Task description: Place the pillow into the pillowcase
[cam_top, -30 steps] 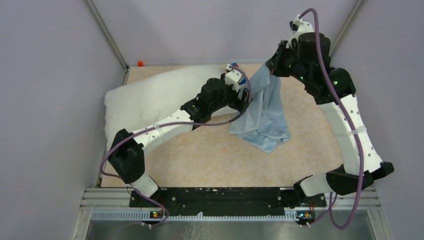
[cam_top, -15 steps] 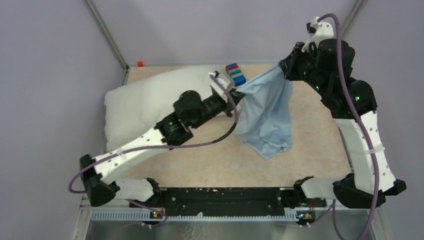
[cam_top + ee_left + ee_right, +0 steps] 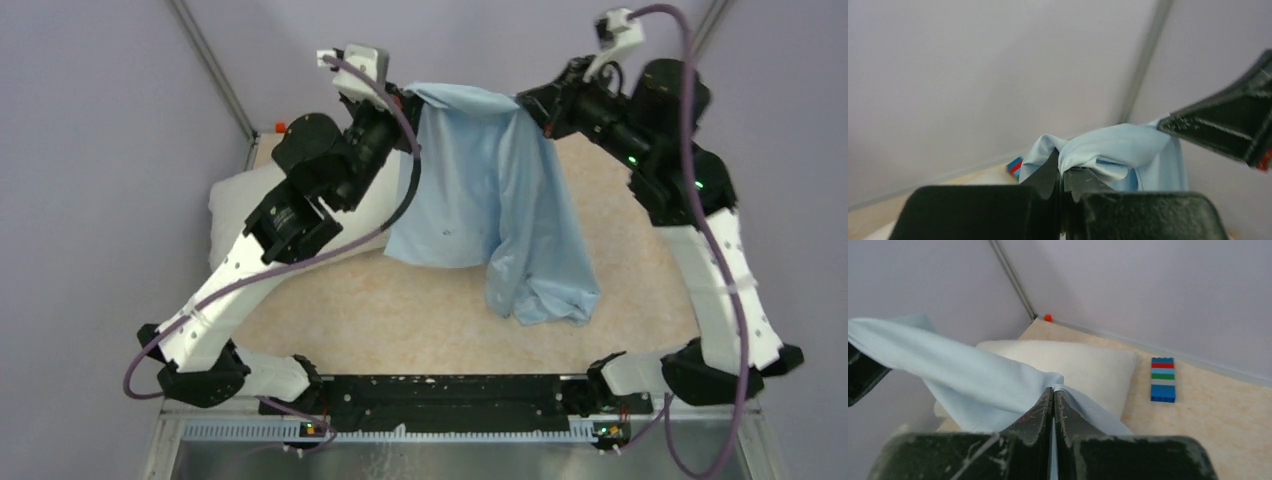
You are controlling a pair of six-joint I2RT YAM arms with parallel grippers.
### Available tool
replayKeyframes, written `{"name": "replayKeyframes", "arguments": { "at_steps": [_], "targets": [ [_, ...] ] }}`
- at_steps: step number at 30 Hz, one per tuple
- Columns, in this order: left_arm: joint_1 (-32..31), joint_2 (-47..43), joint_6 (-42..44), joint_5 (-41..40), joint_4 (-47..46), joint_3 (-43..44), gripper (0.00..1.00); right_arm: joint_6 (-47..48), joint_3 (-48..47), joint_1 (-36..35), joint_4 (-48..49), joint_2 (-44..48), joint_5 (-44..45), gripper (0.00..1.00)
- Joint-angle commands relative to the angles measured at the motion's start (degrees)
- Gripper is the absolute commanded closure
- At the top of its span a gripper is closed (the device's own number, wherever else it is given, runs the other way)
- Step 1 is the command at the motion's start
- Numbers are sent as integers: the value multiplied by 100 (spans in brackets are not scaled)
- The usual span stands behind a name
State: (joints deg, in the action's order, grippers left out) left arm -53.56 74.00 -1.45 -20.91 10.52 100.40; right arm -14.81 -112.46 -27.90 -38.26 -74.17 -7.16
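Both arms have risen since a second ago: the left gripper (image 3: 407, 98) has closed and gone up to the right gripper's (image 3: 531, 104) height, so the pillowcase (image 3: 480, 190) now hangs between them like a sheet on a line.

- Left jaws: pressed fully together on a fold of the blue cloth, seen plainly from the left wrist (image 3: 1062, 172).
- Right jaws: likewise clamped flat on the cloth's upper edge (image 3: 1053, 396).
- Pillowcase: top edge held taut between the two grips, with the right half hanging longer in bunched folds. Whether the lowest fold touches the table (image 3: 420, 310) I cannot tell.
- Pillow (image 3: 232, 195): lies flat at the far left of the table, mostly hidden under the left arm and the hanging cloth, and not yet in the case. The right wrist shows it clearly (image 3: 1073, 365).
- Toy brick stack (image 3: 1163, 380) sits beyond the pillow's end, and a small orange knob (image 3: 1048, 317) is in the far corner.

Step in hand, as I read it — spreading the case to find its mouth. To do it well, keep both pinches firm, since thin cloth slips. Draw the grips apart only until the slack goes. Check that the grips hold the open end, which these views don't settle. Then lower the mouth toward the pillow's near end, keeping clear of the bricks.
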Motion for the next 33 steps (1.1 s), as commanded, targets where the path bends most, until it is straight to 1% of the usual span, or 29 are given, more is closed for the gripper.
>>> {"name": "replayKeyframes", "arguments": {
  "at_steps": [1,3,4,7,8,10,11,14,16,17,19,21,23,27,30,33],
  "targets": [
    [1516,697,-914,-316,1695,612,100,-331,290,-118,789,-1554,-1057,100],
    [2247,944,-954,-178,1687,410,100,-357,7,-153,751,-2136,-1030,100],
    [2569,1122,-1008,-102,1723,384,100,-360,-185,-154,659,-2374,-1002,93],
    [3708,1613,-1467,804,1854,230,100,-290,-587,-202,307,-2700,-761,56],
    [3926,1723,-1547,936,1800,101,100,-195,-557,-256,213,-2630,-541,46],
    [4222,1851,-1703,1259,1707,-125,100,43,-183,-397,121,-2319,85,34],
    [4315,1877,-1755,1358,1646,-225,100,97,166,-456,116,-2106,346,30],
    [4439,1868,-1800,1359,1504,-440,100,47,1624,-462,438,-1329,642,27],
    [4522,1875,-1841,1443,1489,-455,100,-46,2967,-506,756,-671,685,24],
    [4543,1873,-1855,1481,1474,-466,100,-64,3453,-564,878,-446,755,23],
    [4556,1858,-1887,1566,1430,-497,100,-51,4273,-790,1044,-93,1004,22],
    [4556,1848,-1914,1654,1395,-527,100,-104,4917,-1093,1161,63,1198,22],
    [4556,1832,-1929,1713,1373,-549,100,-258,5441,-1395,1262,95,1394,22],
    [4556,1788,-1929,1755,1346,-591,100,-675,6178,-2066,1420,-29,2202,21],
    [4556,1750,-1920,1773,1330,-592,100,-929,6440,-2410,1556,-176,2631,21],
    [4556,1754,-1920,1806,1315,-574,100,-1080,6448,-2637,1672,-497,2776,21]
  ]
}}
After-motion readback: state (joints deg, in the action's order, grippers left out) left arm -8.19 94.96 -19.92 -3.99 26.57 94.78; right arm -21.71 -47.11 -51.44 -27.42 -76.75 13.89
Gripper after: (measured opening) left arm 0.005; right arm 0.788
